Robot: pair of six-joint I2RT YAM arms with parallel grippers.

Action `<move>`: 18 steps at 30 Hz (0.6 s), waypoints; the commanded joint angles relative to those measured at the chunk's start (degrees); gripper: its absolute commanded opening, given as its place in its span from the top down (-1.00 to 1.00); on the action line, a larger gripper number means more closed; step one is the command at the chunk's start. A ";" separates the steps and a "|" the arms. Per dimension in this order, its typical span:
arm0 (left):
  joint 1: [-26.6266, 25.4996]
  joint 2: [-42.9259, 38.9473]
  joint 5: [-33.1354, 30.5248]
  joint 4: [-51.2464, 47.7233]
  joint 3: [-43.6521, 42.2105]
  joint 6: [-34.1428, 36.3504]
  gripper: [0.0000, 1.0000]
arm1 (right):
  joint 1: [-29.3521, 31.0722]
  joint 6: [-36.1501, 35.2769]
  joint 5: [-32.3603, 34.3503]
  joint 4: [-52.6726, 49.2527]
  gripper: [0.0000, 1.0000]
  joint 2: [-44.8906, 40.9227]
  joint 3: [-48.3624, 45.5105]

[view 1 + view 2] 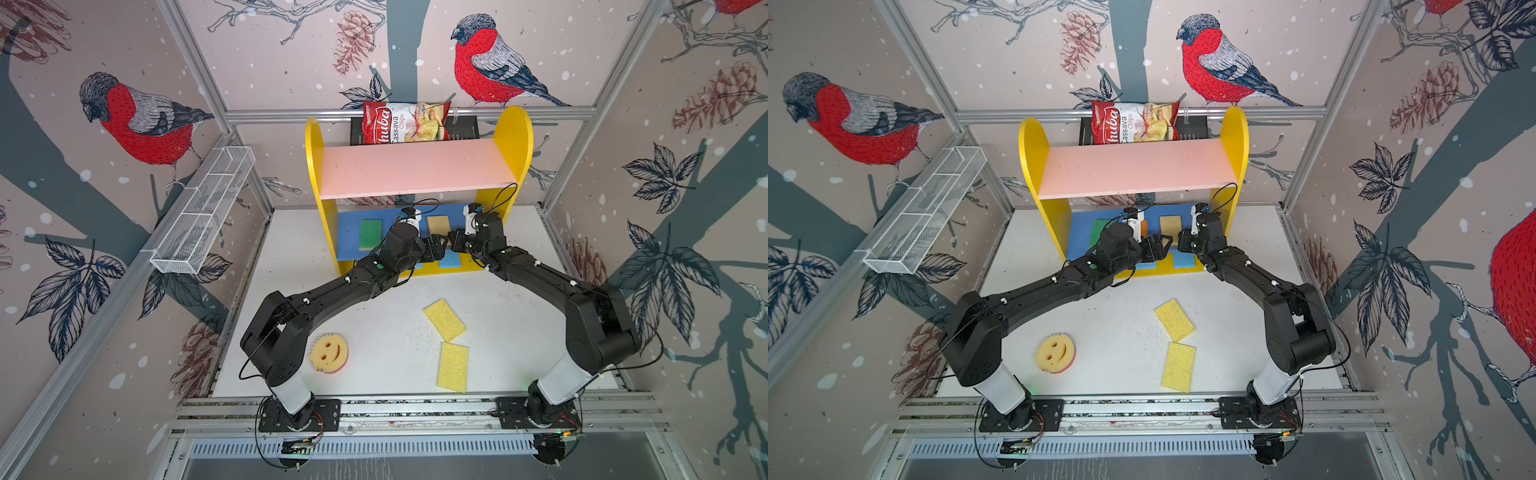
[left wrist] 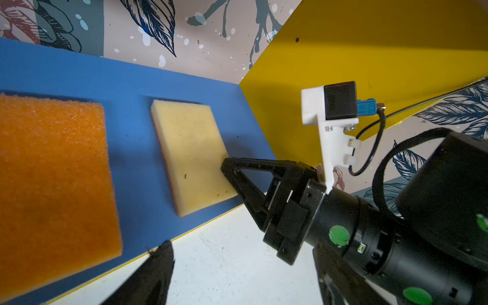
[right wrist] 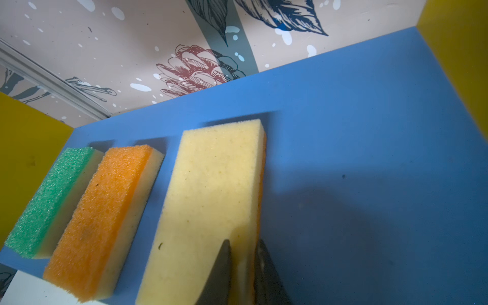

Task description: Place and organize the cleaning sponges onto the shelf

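Entry. I read the right claw (image 3: 243,244) as nearly shut by the tan sponge (image 3: 211,198), not gripping it. Its two fingers stood close together, at that sponge's right long edge. The tan sponge lay flat on the blue middle board (image 3: 369,132) of the shelf (image 1: 515,137), stretching away from the fingertips toward the back of the board. Off the right claw's left flank, on the same board, I noted the orange sponge (image 3: 105,211) just beside the tan one. The green sponge (image 3: 50,198) lay past it, and all three were apart.

The left claw (image 1: 1160,248) hung spread wide with nothing between its fingers, just outside the board's front edge. Its tips pointed at the right claw, near it but not touching. The orange sponge sat ahead of it.

Under both claws, a light blue sponge (image 1: 449,261) showed on the yellow base (image 1: 1165,266). Behind the claws, back toward the arm bases, two yellow sponges (image 1: 444,320) lay flat on the white table (image 1: 374,307), corners nearly meeting. The smiley sponge (image 1: 328,352) lay face up behind the left claw.
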 commanded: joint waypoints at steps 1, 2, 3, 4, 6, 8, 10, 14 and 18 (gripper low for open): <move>0.07 0.06 0.62 1.53 0.39 0.00 -0.65 | 0.01 0.50 0.35 0.16 0.50 0.03 0.44; 0.07 0.06 0.55 1.49 0.35 0.00 -0.65 | -0.07 0.57 0.30 0.07 0.42 -0.03 0.53; 0.11 0.12 0.54 1.51 0.32 -0.06 -0.65 | -0.13 0.50 0.31 0.06 0.35 0.01 0.44; 0.10 0.19 0.63 1.56 0.33 0.00 -0.65 | -0.14 0.63 0.35 0.11 0.29 -0.06 0.44; 0.12 0.20 0.82 1.71 0.30 -0.09 -0.65 | -0.29 0.59 0.20 0.06 0.18 0.00 0.43; 0.08 0.38 1.06 1.74 0.35 -0.13 -0.65 | -0.49 0.61 0.09 0.13 0.14 -0.03 0.48; 0.13 0.44 1.16 1.69 0.39 -0.09 -0.65 | -0.66 0.85 0.00 0.07 0.13 -0.25 0.61; 0.12 0.30 0.98 1.63 0.22 -0.11 -0.65 | -0.60 0.65 1.53 -0.24 0.13 -1.35 0.44; 0.05 0.58 1.14 1.71 0.49 -0.17 -0.65 | -1.18 1.23 1.98 -0.81 0.13 -2.14 0.44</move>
